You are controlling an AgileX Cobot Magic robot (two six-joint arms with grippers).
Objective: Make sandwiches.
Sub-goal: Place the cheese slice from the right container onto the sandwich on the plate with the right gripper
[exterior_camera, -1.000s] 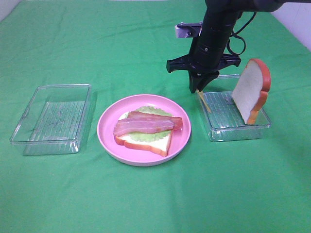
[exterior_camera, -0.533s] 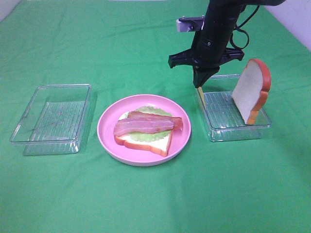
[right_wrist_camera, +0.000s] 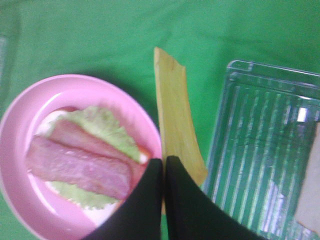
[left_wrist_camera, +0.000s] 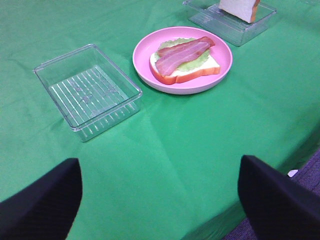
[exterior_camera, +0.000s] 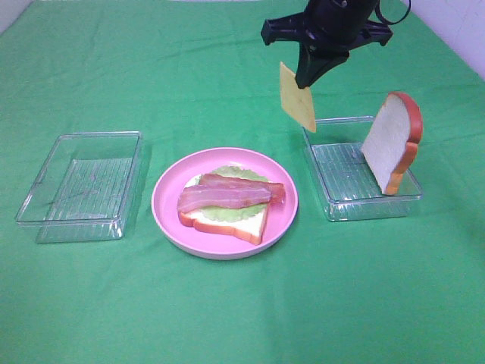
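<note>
An open sandwich lies on the round pink plate (exterior_camera: 162,203): a white bread slice (exterior_camera: 241,223), green lettuce (exterior_camera: 236,173) and red-brown bacon strips (exterior_camera: 227,195). My right gripper (exterior_camera: 307,79) hangs high above the gap between the plate and the right tray, shut on an orange-yellow cheese square (exterior_camera: 297,97) that dangles on edge below it. In the right wrist view the cheese (right_wrist_camera: 175,120) sticks out from the closed gripper (right_wrist_camera: 164,163) over the plate's rim. A second bread slice (exterior_camera: 390,142) leans upright in the right tray (exterior_camera: 339,206). My left gripper (left_wrist_camera: 160,165) is open over the cloth, far from the plate (left_wrist_camera: 142,45).
An empty clear plastic tray (exterior_camera: 79,186) sits left of the plate. Green cloth covers the table, and its near edge (left_wrist_camera: 280,162) shows in the left wrist view.
My right gripper closed on the cheese square in the right tray and rose, lifting the cheese clear of the tray. The plate, bread and trays have not moved.
</note>
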